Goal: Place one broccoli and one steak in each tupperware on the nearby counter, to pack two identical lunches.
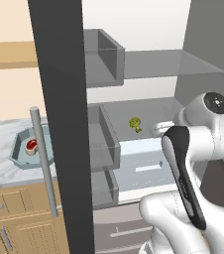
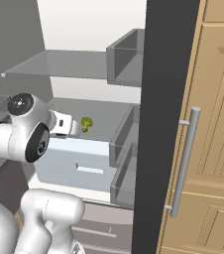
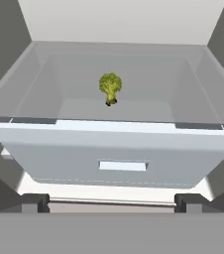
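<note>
The gripper, jaws spread wide and empty, faces a pale translucent drawer under a shelf where a knobbly green broccoli sits upper centre; a red steak lies in the teal tupperware at left.

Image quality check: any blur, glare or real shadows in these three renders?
Left base view: flat even light, no glare; steak in teal tupperware looks small and coarse. Right base view: sharp, soft shading. Hand view: crisp; broccoli casts just a small dark patch; translucent drawer walls look hazy.
</note>
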You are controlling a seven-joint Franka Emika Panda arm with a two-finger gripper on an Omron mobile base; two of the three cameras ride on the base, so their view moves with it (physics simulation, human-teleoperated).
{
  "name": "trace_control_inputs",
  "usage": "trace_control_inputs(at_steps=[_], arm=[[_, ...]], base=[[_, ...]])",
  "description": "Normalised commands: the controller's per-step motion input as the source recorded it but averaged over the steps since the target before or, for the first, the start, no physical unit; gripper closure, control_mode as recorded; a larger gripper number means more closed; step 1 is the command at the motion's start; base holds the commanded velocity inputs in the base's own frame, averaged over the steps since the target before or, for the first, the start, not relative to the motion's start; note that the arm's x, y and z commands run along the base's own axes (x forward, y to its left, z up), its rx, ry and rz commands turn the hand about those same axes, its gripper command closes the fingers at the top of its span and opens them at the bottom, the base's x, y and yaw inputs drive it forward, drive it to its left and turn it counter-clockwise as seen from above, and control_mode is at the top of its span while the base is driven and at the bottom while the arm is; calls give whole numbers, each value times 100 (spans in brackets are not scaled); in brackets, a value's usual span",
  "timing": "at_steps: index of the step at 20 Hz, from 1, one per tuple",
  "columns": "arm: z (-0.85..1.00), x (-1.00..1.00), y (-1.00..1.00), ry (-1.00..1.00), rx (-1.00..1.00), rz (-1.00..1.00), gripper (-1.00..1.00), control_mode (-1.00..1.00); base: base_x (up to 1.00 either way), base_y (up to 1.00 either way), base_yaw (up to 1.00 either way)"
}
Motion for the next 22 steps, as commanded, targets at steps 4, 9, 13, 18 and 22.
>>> trace_control_inputs(at_steps=[4,9,13,18,22], arm=[[-48,64,0,0,0,0,-100,-100],[-29,72,3,0,0,-1,-100,-100],[-4,65,10,0,0,-3,-100,-100],[0,56,5,5,0,-4,-100,-100],[-5,49,0,11,0,-4,-100,-100]], base=[[0,0,0],[0,0,0],[0,0,0],[0,0,0],[0,0,0]])
